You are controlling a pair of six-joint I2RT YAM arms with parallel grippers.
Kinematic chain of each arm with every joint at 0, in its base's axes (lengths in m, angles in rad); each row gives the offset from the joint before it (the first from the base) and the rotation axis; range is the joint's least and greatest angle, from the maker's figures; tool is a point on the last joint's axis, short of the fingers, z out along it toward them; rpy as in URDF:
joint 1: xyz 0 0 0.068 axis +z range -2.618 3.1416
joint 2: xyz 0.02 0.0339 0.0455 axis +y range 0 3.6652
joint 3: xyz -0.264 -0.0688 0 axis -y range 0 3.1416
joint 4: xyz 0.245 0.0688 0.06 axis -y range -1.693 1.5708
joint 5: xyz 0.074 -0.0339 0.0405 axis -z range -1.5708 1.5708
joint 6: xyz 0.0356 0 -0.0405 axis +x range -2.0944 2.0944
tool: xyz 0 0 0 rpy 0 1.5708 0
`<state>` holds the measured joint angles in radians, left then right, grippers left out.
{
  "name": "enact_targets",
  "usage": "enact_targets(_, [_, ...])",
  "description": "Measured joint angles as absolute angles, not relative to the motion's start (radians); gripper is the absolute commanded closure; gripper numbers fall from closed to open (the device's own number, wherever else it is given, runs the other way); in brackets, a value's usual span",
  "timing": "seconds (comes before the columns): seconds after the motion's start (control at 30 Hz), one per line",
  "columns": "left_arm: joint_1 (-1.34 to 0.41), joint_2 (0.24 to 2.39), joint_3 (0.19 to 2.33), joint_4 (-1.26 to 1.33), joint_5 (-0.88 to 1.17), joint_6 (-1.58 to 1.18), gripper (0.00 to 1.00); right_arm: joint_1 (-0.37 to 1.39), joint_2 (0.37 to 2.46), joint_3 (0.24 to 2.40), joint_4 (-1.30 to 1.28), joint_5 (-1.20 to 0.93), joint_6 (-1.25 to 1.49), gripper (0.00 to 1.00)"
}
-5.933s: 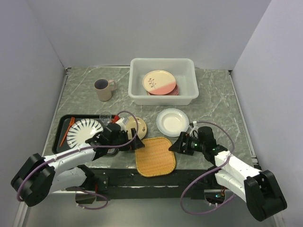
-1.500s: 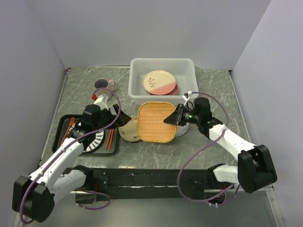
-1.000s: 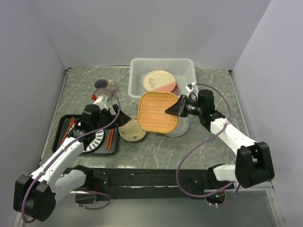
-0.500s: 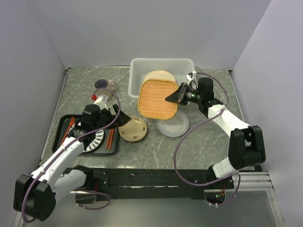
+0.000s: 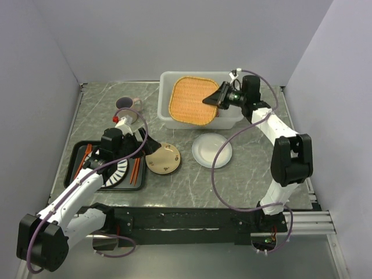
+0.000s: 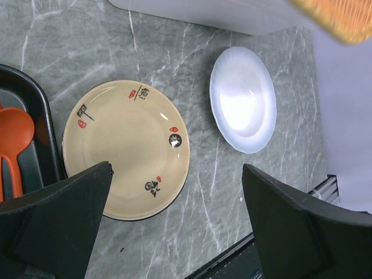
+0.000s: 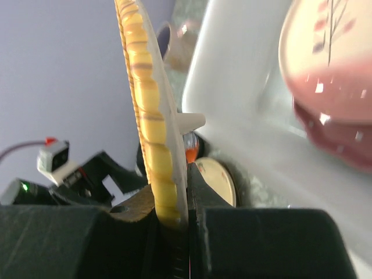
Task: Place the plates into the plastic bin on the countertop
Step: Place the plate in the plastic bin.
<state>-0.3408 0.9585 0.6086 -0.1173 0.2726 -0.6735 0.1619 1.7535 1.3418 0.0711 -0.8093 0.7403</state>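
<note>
R gripper (image 5: 216, 99) is clamped on the right edge of the orange woven mat (image 5: 193, 100), which hangs tilted over the plastic bin (image 5: 232, 120) at the far side. The wrist cam shows the mat edge-on, pinched between the fingers (image 7: 200, 200).

Risk, imo: it's a one-edge pinch, so the mat could swing or slip. Its near edge looks to overlap the bin's near wall; let go from there and it may catch the rim and tip out onto the countertop (image 5: 256, 168). Dropped from height, it smacks the pink plate (image 7: 331, 52) already inside and could chip it.

L gripper (image 6: 177, 174) has its jaws spread wide, holding nothing, above the tan plate (image 6: 125, 148).

Bin contents: the pink plate, w/ a darker one under it. The white plate (image 5: 211, 150) and the tan one sit out on the countertop near the bin. The black tray (image 5: 78, 152) at left holds a ribbed white plate (image 5: 119, 171) and an orange spoon (image 6: 14, 133).
</note>
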Motion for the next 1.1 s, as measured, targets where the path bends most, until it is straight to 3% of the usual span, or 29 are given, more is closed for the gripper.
enact_targets(0.63, [-0.341,0.961,0.609,-0.117,0.277,-0.673,0.01,0.107,2.046,1.665,0.067,-0.81,0.875,1.0])
enact_targets(1.1, [-0.341,0.973,0.609,-0.117,0.292,-0.673,0.01,0.102,2.091,1.746,0.066,-0.802,0.891,1.0])
